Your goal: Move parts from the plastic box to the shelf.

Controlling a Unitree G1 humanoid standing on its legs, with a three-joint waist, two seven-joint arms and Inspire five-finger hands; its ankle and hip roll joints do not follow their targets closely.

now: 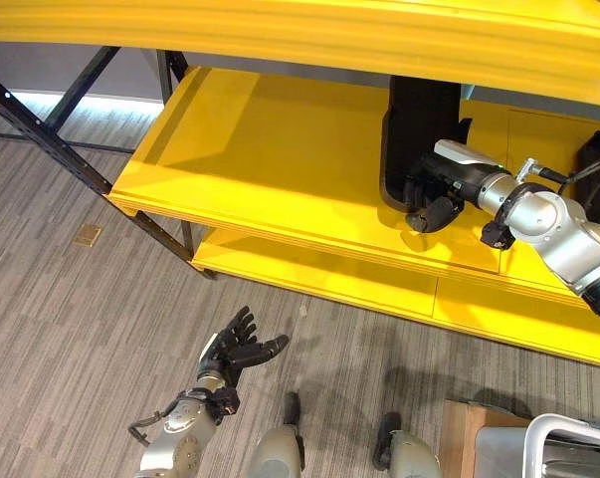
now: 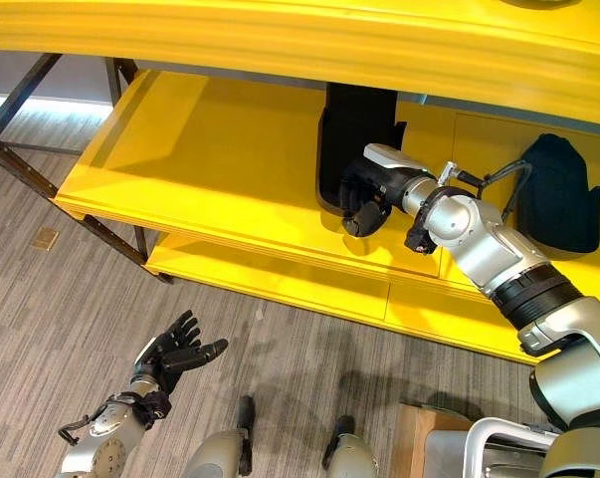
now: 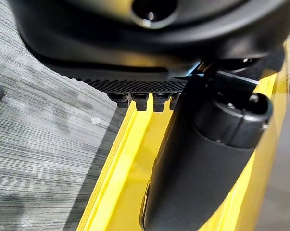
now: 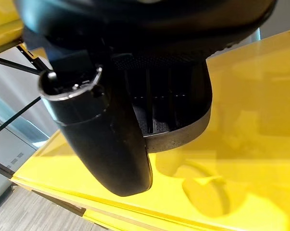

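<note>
While the yellow shelf (image 1: 280,159) spans the top of both eye views, w/ a lower yellow tier (image 1: 309,274) under it and a black frame leg (image 1: 51,139) at its left end, the grey striped floor (image 1: 81,299) takes up the rest.

A tall black part (image 2: 354,124) is at or just above the shelf's middle level, near its front edge. A 2nd black part (image 2: 558,194) sits on the same level, well apart to the right.

Right hand (image 2: 367,194) is at the tall part's lower end, fingers against it; in the right wrist view its fingers (image 4: 164,103) lie along the part's ribbed face w/ the thumb (image 4: 104,144) in front, but can't tell if they're clamped on it or just touching.

Left hand (image 1: 242,349) hangs low over the floor, fingers spread, holding nothing.

A light box corner (image 1: 538,448) shows at lower right.
</note>
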